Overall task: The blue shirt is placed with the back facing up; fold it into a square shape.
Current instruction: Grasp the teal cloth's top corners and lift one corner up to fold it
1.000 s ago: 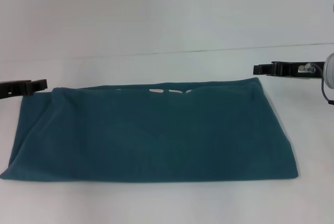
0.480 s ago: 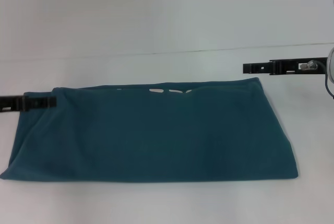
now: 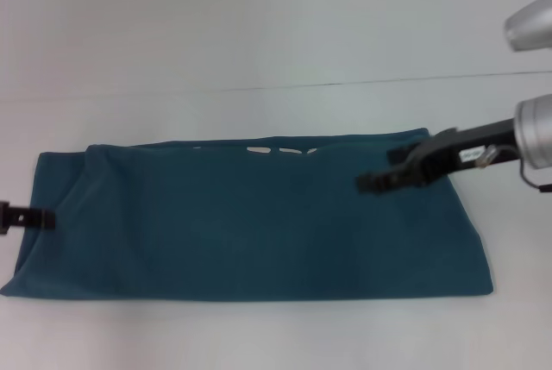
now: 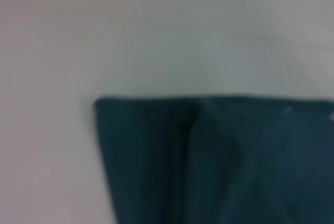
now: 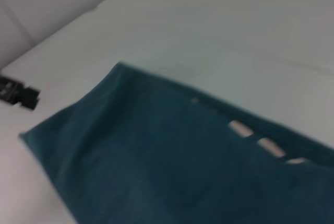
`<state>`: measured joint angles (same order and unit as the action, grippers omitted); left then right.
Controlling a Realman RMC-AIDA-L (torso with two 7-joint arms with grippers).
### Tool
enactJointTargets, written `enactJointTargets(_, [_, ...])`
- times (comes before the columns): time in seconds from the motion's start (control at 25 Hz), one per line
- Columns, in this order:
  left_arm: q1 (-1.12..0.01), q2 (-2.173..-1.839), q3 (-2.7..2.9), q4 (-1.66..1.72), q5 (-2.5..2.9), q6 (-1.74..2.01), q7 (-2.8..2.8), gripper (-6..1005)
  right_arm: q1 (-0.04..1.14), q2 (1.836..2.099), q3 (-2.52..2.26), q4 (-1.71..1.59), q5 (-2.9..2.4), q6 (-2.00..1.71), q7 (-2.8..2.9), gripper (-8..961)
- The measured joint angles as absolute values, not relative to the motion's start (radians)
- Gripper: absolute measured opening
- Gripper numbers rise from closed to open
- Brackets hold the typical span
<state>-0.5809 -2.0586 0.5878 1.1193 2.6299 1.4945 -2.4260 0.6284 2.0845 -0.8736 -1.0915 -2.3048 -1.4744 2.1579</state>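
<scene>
So the blue shirt (image 3: 250, 219) was lying flat across the lower middle of the frame on the white counter (image 3: 259, 42), already folded into a wide band. Left end effector (image 3: 30, 217) sat at the shirt's left edge, mid-left of frame. Right end effector (image 3: 379, 182) hung over the shirt's upper right part. The right one was open; honestly couldn't tell whether the left was open or closed.

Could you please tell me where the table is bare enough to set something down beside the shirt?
The table lies bare beyond the blue shirt's far edge, and in a narrow strip along its near edge. The right gripper hangs over the shirt's right part; the left gripper crowds its left edge.
</scene>
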Motion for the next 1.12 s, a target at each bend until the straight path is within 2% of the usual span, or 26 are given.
enactJointTargets(0.24, [-0.600, -2.069, 0.618, 1.119, 2.726, 1.483, -2.472, 877, 0.640, 2.088, -0.985, -1.094, -2.304, -1.490, 2.177, 938])
enactJointTargets(1.12, [-0.619, -2.068, 0.658, 1.084, 2.856, 1.497, -2.590, 876, 0.641, 2.094, -1.037, -1.088, -2.289, -1.499, 2.196, 936])
